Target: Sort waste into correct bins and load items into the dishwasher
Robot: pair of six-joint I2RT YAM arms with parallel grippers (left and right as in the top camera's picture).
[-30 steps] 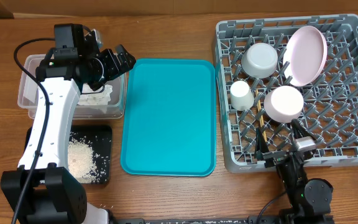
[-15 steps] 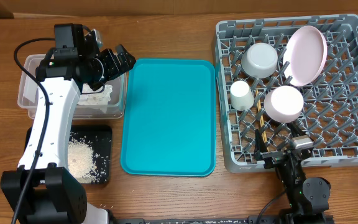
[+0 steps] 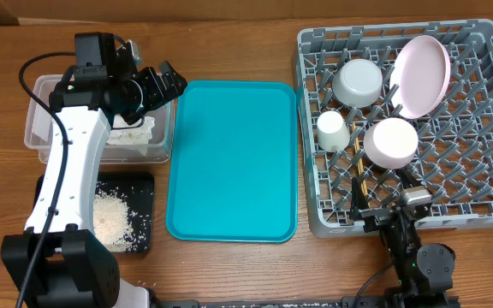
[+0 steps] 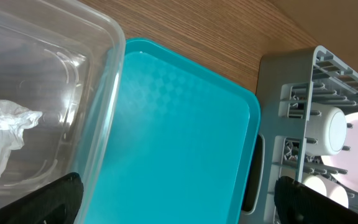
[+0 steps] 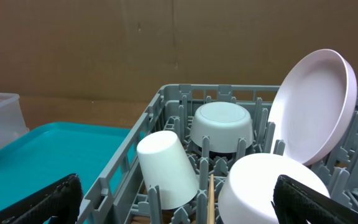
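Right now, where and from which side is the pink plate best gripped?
Probably its upper rim, from above: the pink plate stands on edge, leaning, in the dish rack, so that thin rim is free, while the pink bowl crowds its lower part.

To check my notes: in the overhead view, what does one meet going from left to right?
Clear rectangular plastic tub, teal plastic tray, small white cup, pale grey-blue bowl, pink bowl, round pink plate.
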